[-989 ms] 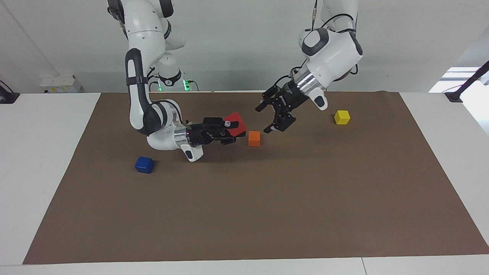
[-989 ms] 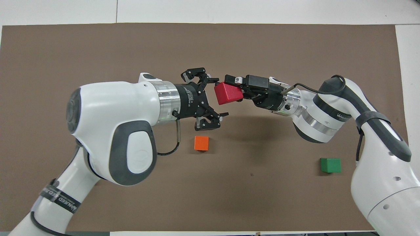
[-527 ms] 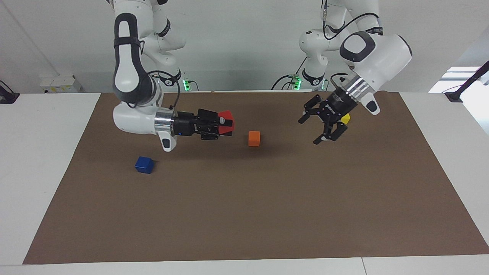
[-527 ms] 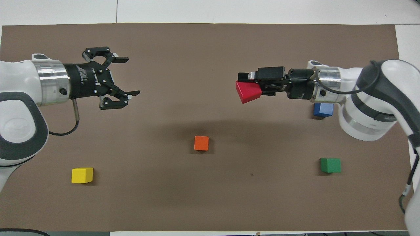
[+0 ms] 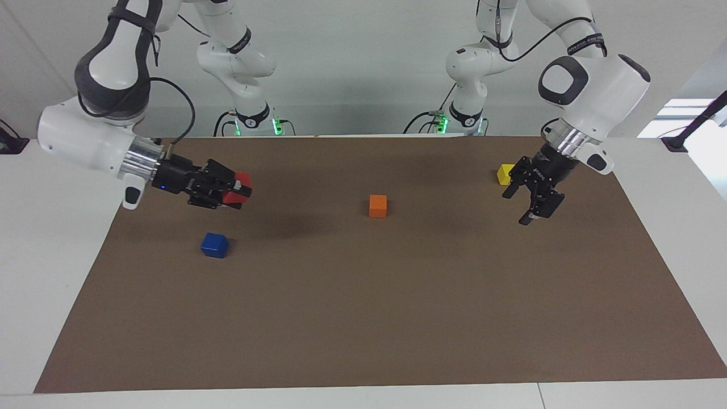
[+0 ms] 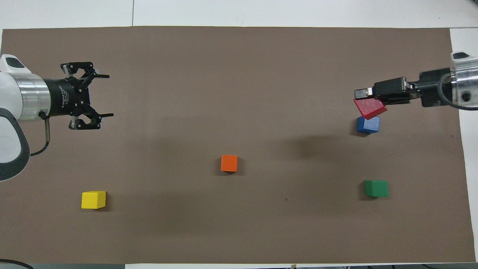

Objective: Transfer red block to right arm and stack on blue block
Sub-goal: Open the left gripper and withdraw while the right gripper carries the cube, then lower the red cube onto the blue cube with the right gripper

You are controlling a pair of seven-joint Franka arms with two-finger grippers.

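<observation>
The red block hangs tilted in the air, with my right gripper shut on it. It is raised over the mat at the right arm's end. In the overhead view its edge overlaps the blue block. The blue block rests on the mat with nothing touching it. My left gripper is open and empty, raised over the left arm's end of the mat by a yellow cube.
An orange cube sits mid-mat. A green cube lies nearer to the robots than the blue block. The yellow cube lies at the left arm's end. The brown mat covers most of the white table.
The right gripper has carried the red block from the middle out to above the blue block. The left gripper has drawn back, open, to its own end of the mat.
</observation>
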